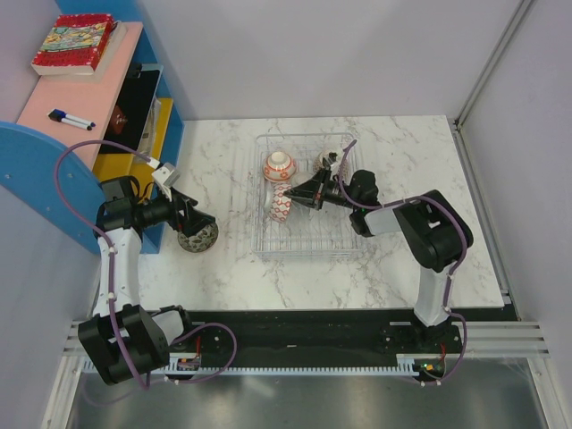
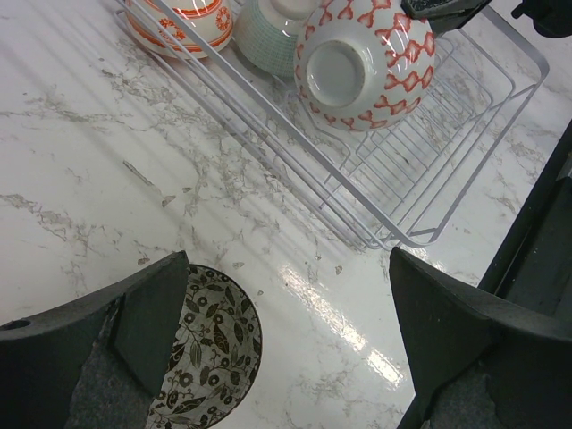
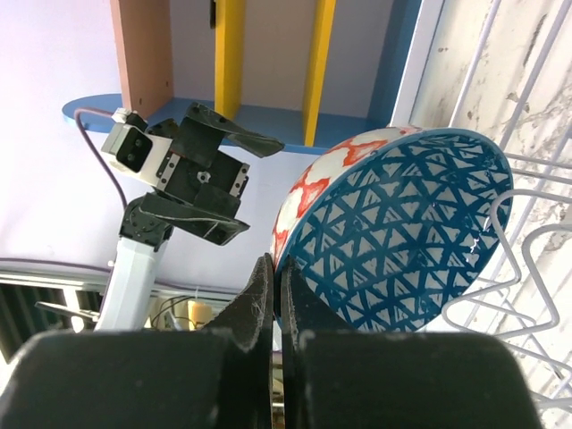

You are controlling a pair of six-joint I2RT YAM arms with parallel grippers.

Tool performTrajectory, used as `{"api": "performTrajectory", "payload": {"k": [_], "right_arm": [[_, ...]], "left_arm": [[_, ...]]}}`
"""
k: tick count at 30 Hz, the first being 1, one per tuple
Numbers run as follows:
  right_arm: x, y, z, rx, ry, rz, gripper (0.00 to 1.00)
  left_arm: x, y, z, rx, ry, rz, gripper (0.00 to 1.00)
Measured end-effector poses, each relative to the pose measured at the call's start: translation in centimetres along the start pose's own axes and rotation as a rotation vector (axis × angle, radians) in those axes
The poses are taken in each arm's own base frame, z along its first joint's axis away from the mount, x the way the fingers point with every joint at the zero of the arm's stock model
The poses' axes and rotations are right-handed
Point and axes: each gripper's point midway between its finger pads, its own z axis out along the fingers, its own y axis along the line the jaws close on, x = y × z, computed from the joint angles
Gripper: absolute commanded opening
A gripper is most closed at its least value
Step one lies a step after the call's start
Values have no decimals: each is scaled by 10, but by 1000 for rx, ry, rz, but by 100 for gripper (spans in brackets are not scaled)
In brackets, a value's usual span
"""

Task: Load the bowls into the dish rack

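Observation:
The silver wire dish rack [image 1: 308, 239] sits mid-table. Inside it, a bowl with a red pattern outside and blue triangles inside [image 1: 280, 208] [image 3: 402, 232] [image 2: 362, 63] stands on edge. My right gripper [image 1: 295, 195] [image 3: 277, 273] is shut on its rim. An orange-striped bowl [image 1: 279, 165] [image 2: 183, 22] and a pale green bowl [image 2: 268, 36] rest at the rack's far end. Left of the rack, a black leaf-patterned bowl [image 1: 198, 237] [image 2: 210, 357] sits on the marble. My left gripper [image 1: 190, 223] [image 2: 286, 331] hangs open well above it, one finger [image 2: 134, 331] over the bowl.
A blue and pink shelf unit [image 1: 152, 116] stands along the left edge, close behind the left arm. A book [image 1: 73, 43] and a marker [image 1: 71, 119] lie on its top. Walls close in the back and right sides.

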Motion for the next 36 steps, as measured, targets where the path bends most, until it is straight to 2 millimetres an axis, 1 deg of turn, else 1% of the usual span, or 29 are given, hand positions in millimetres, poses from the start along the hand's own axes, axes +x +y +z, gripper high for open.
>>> {"api": "performTrajectory", "payload": {"k": [5, 8, 18, 21, 22, 25, 28, 36], "right_arm": [[4, -1, -3, 25, -3, -21, 0], [7, -7, -4, 48, -3, -32, 0], [7, -12, -4, 45, 8, -49, 0], [6, -14, -2, 43, 18, -50, 14], [5, -15, -1, 43, 20, -50, 23], [2, -17, 1, 41, 22, -68, 36], [0, -25, 0, 63, 20, -67, 36], [-6, -36, -3, 109, 8, -89, 38]], "left_arm": [[0, 0, 0, 0, 0, 0, 100], [0, 0, 0, 0, 0, 0, 100], [0, 0, 0, 2, -1, 1, 100], [0, 0, 0, 2, -2, 1, 100], [0, 0, 0, 3, -2, 3, 100], [-1, -1, 0, 8, -5, 4, 100], [-1, -2, 0, 14, -9, 7, 100], [-1, -3, 0, 16, -9, 10, 100]]}}
